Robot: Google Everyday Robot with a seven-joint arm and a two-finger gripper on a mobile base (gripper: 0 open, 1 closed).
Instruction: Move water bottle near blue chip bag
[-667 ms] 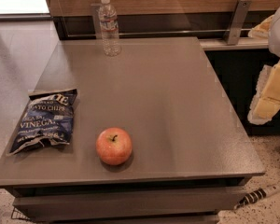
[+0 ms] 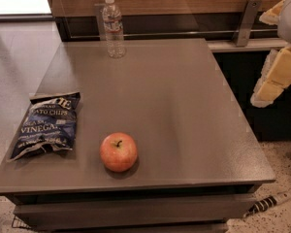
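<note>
The water bottle (image 2: pixel 113 28) is a small clear ribbed bottle with a white cap. It stands upright at the far left edge of the grey table (image 2: pixel 184 110). The blue chip bag (image 2: pixel 46 125) is dark navy with white lettering and lies flat at the table's near left. My gripper (image 2: pixel 274 79) shows as pale yellow and white parts at the right edge of the view. It is beyond the table's right side, far from the bottle and the bag, and holds nothing that I can see.
A red apple (image 2: pixel 118 152) sits near the table's front edge, to the right of the chip bag. A wooden wall panel with a metal rail (image 2: pixel 184 33) runs behind the table. Speckled floor lies at the lower right.
My gripper has shifted slightly up and to the left at the right edge of the view. The bottle, bag and apple have not moved.
</note>
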